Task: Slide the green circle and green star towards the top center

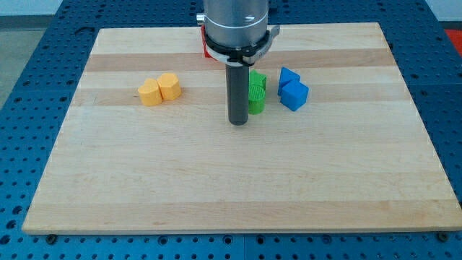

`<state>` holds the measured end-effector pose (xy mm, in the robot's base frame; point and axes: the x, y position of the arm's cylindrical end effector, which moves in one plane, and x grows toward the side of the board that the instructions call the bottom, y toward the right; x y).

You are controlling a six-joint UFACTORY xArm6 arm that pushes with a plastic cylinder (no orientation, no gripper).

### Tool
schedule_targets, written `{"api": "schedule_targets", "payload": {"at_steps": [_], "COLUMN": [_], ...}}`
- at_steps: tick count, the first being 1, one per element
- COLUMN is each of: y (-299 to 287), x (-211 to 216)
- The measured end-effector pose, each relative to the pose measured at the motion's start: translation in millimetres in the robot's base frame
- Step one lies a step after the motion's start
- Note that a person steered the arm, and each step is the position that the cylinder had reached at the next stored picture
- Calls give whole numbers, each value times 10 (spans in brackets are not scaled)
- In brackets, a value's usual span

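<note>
Two green blocks stand together just right of the board's top centre: one green block (258, 79) behind and another green block (257, 101) in front. The front one is a cylinder and the back one is star-like, though the rod partly hides them. My tip (239, 123) rests on the board, just left of and slightly below the front green block, close to it or touching it.
Two blue blocks (292, 89) sit right of the green ones. Two yellow-orange blocks (159, 89) sit at the view's left. A red block (206, 49) peeks out behind the arm's body near the top. The wooden board (231, 180) lies on a blue perforated table.
</note>
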<state>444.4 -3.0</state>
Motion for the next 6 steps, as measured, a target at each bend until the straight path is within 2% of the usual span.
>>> {"api": "schedule_targets", "payload": {"at_steps": [2, 6], "y": [305, 312], "x": [-94, -913]}}
